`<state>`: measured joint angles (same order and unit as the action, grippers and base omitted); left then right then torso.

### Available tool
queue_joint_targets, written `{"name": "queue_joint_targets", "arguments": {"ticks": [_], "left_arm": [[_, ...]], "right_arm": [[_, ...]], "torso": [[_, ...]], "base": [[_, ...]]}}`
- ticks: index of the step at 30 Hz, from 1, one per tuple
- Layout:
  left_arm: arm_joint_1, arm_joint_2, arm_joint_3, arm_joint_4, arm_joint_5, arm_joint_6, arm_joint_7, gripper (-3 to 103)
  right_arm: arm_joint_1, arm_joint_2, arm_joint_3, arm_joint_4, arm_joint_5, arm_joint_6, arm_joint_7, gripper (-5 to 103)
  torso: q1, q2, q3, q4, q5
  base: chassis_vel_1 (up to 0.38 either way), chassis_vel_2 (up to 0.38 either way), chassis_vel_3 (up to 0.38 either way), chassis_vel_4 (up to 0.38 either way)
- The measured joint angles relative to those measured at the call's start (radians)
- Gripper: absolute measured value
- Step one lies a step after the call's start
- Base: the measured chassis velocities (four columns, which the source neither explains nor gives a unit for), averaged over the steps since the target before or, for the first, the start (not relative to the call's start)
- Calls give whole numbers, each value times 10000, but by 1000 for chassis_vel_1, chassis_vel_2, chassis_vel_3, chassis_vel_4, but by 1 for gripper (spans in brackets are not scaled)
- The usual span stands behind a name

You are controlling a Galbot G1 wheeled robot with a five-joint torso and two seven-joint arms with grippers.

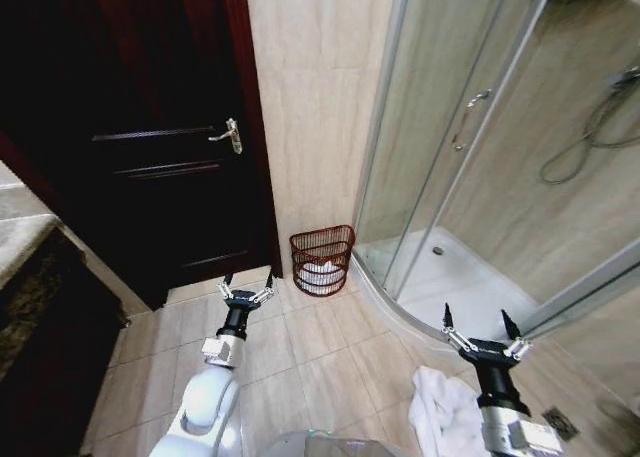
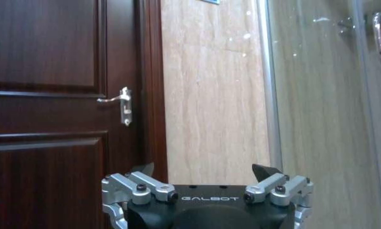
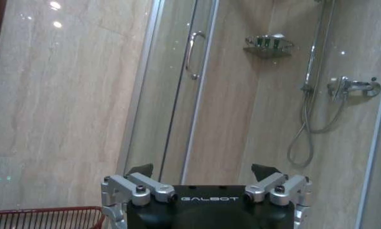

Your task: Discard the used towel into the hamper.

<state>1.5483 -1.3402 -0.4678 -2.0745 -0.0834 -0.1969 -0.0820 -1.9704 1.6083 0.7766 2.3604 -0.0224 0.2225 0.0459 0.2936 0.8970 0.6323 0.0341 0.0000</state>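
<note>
We count one hamper (image 1: 322, 260), a small round red-brown wire basket standing on the tiled floor (image 1: 300, 357) against the beige wall, between the dark wooden door (image 1: 150, 147) and the glass shower enclosure (image 1: 470, 147); its rim also shows at the edge of the right wrist view (image 3: 44, 212). Something white already lies inside it, though we cannot tell what. We count one loose white towel (image 1: 440, 412), crumpled on the floor near the shower's curved threshold and just beside the right arm; we judge this to be the used towel, not yet picked up and well apart from the hamper. We count two grippers. The left gripper (image 1: 247, 295) hangs low above the floor near the door and close to the hamper, jaws spread apart and holding nothing; its wrist camera looks past its own fingers (image 2: 153, 186) at the door handle (image 2: 119, 104). The right gripper (image 1: 480, 327) hovers just beyond the towel, jaws likewise spread wide and empty, pointing toward the shower, where one hose (image 3: 314, 119) and one wall shelf (image 3: 270, 44) show. We judge both arms held forward and released in readiness, the right being the nearer to the towel.
</note>
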Motion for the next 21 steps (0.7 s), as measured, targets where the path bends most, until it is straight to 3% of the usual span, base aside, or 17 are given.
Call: {"name": "queue_joint_targets", "arguments": {"ticks": [21], "left_arm": [[-454, 2, 122, 140, 117, 465, 31, 100]], "right_arm": [[72, -1, 92, 33, 1, -6, 47, 100]], "torso": [[453, 1032, 583, 1, 0]], "base": [[-31, -144, 7, 123]]}}
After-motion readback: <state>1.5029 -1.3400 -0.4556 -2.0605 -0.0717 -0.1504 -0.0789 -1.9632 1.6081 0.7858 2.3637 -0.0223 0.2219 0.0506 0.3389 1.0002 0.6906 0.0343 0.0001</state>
